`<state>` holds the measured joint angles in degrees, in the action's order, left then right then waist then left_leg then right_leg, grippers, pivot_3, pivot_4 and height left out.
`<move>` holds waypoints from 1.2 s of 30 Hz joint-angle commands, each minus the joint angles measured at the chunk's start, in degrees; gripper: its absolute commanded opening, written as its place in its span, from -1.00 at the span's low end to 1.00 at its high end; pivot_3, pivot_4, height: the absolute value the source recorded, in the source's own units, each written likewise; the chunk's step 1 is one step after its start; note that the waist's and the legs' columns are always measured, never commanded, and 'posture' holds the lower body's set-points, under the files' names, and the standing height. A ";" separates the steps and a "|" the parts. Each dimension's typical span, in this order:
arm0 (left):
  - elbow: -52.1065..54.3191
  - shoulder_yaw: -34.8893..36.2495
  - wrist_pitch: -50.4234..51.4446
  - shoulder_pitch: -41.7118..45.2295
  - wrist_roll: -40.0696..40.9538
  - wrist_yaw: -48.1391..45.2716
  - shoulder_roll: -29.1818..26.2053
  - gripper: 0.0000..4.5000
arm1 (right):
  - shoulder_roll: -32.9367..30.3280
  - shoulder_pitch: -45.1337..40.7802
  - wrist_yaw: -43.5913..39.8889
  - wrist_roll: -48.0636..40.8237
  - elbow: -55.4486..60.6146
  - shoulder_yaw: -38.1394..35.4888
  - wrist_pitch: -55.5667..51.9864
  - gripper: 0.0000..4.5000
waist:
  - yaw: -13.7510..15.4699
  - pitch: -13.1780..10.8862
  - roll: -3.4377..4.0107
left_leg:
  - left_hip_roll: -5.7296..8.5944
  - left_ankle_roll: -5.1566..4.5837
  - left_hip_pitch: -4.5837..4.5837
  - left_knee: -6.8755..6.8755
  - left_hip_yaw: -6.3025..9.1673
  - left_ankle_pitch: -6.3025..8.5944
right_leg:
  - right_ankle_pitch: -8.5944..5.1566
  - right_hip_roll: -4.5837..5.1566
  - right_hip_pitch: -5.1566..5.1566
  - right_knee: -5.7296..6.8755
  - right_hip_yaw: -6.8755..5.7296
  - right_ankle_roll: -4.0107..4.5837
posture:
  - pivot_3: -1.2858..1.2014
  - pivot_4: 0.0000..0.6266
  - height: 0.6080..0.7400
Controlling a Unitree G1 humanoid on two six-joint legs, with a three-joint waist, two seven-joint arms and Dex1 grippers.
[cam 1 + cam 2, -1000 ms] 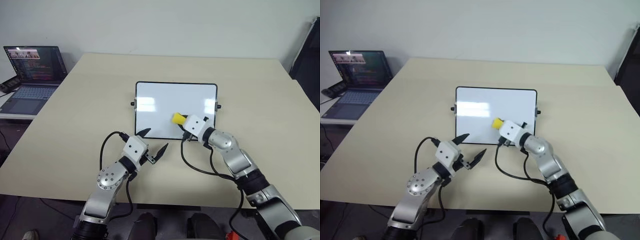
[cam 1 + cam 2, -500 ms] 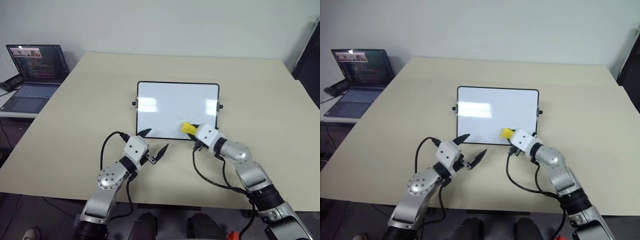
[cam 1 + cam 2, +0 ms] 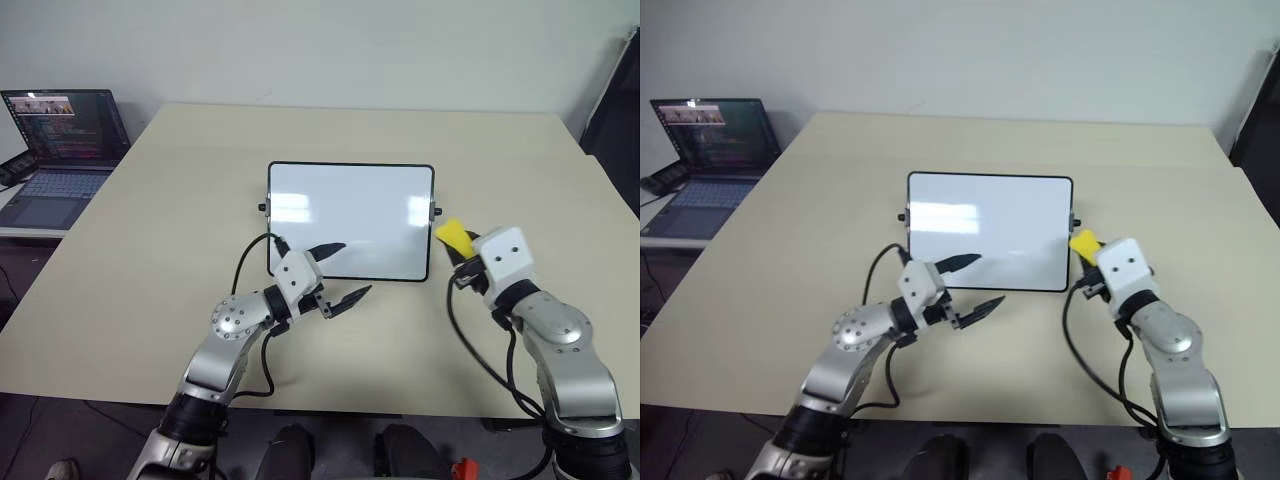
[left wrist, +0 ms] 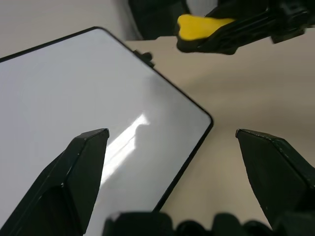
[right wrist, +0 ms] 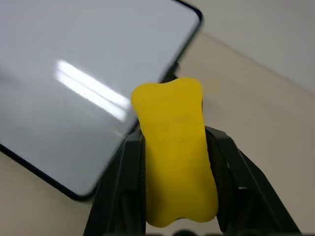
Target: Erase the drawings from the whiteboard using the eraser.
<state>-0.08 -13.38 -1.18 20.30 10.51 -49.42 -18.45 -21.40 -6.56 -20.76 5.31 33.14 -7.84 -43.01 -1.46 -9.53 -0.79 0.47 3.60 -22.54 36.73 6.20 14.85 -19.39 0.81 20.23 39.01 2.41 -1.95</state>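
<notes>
Yellow eraser [image 3: 453,237] off the board, gripped lengthwise in the right gripper [image 3: 462,253].
Right of centre, it points toward the upper left; whiteboard [image 3: 350,220] lies centre-frame, long axis across; left gripper [image 3: 338,273] gapes wide, empty.

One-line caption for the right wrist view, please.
Right gripper clamps the yellow eraser beside the whiteboard corner, above the beige table.

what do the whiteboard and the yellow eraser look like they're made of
The whiteboard: glossy white panel, likely coated steel or melamine, since it mirrors lights; its thin black frame looks plastic. The eraser: matte yellow, rounded, probably foam or soft plastic.
</notes>
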 commanded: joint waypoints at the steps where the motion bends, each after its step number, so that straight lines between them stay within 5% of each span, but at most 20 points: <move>1: -6.06 -2.86 -4.24 4.61 0.82 -7.14 1.10 1.00 | 1.32 0.40 2.56 -1.38 2.21 -5.04 -7.40 -0.41 | 0.05 0.00 0.00 | 0.02 0.00 -0.02 0.02 -0.02 0.00 | 0.00 0.00 0.00 -0.01 -0.02 0.00 | 0.03 -0.52 1.00; 5: -14.72 -4.57 -6.74 10.31 0.89 -12.94 3.13 1.00 | 6.32 -0.29 5.12 -4.19 2.36 -10.67 -18.18 -0.41 | -0.35 -0.01 0.02 | -0.03 -0.01 0.00 -0.01 -0.05 0.00 | -0.01 -0.06 0.02 0.01 0.02 0.00 | 0.03 -0.52 1.00; 12: -26.42 -6.55 -13.21 15.79 -1.71 -17.65 6.59 1.00 | 5.29 -0.55 5.95 -5.81 -0.15 -12.22 -21.47 -0.41 | -0.40 -0.01 0.09 | -0.03 -0.03 -0.01 0.00 -0.09 0.00 | -0.01 -0.31 0.06 0.03 0.06 -0.01 | 0.03 -0.52 1.00; 29: -28.97 -5.97 -16.81 16.25 -4.58 -17.43 7.97 1.00 | 5.40 -3.55 9.21 -9.81 -6.45 -13.06 -21.87 -0.41 | -0.40 0.00 0.10 | -0.03 -0.04 -0.03 0.07 -0.06 0.00 | -0.01 -0.31 0.06 0.08 0.07 -0.01 | 0.03 -0.52 1.00; 36: -29.39 -5.85 -16.98 16.68 -4.77 -17.23 7.87 1.00 | 4.37 -3.85 10.43 -10.12 -7.17 -13.89 -21.66 0.58 | -0.39 0.00 0.10 | -0.03 -0.04 -0.04 0.09 -0.05 0.00 | -0.01 -0.31 0.06 0.09 0.07 -0.01 | 0.03 -0.52 1.00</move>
<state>-30.04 -19.82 -16.96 35.72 5.67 -66.90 -10.95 -16.29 -9.89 -10.85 -4.57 24.98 -20.73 -65.45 -1.85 -9.53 -0.69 0.44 3.56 -22.58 36.82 6.15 14.85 -19.40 0.50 20.28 39.09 2.48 -1.96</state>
